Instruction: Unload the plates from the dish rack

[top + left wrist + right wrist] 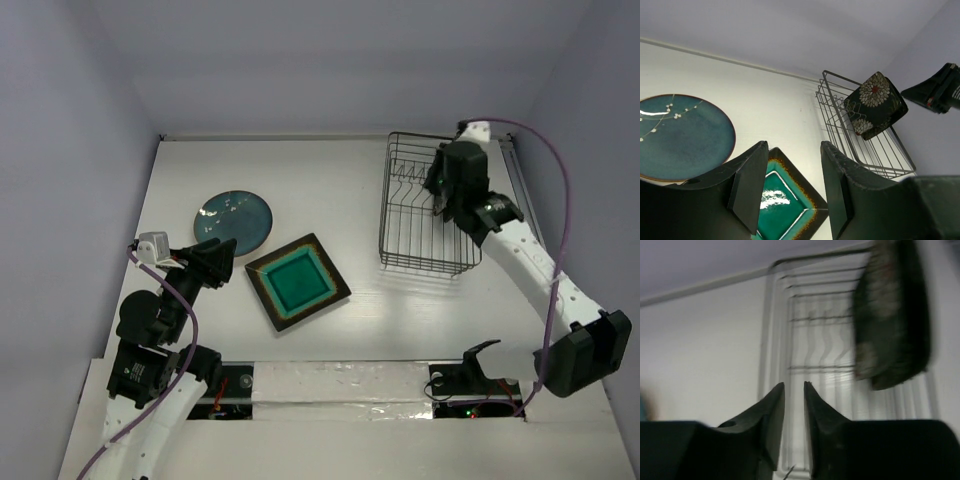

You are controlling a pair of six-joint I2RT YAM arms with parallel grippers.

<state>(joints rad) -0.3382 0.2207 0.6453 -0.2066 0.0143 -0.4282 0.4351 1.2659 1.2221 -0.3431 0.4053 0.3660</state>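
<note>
The black wire dish rack (430, 215) stands at the back right. A square black plate with white flowers (875, 105) stands on edge in it and also shows, blurred, in the right wrist view (892, 315). My right gripper (793, 385) hovers over the rack (805, 330) to the left of that plate, jaws a narrow gap apart and empty; it shows over the rack from above (440, 203). A round teal plate (233, 220) and a square teal plate (297, 281) lie on the table. My left gripper (794, 146) is open and empty to the left of the square teal plate (785, 200). No cream plate is in view.
The white table (330, 190) ends at a back wall and side walls close to the rack. The round teal plate (680, 135) lies just beyond my left gripper (228, 250). A taped strip (340, 385) runs along the near edge between the arm bases.
</note>
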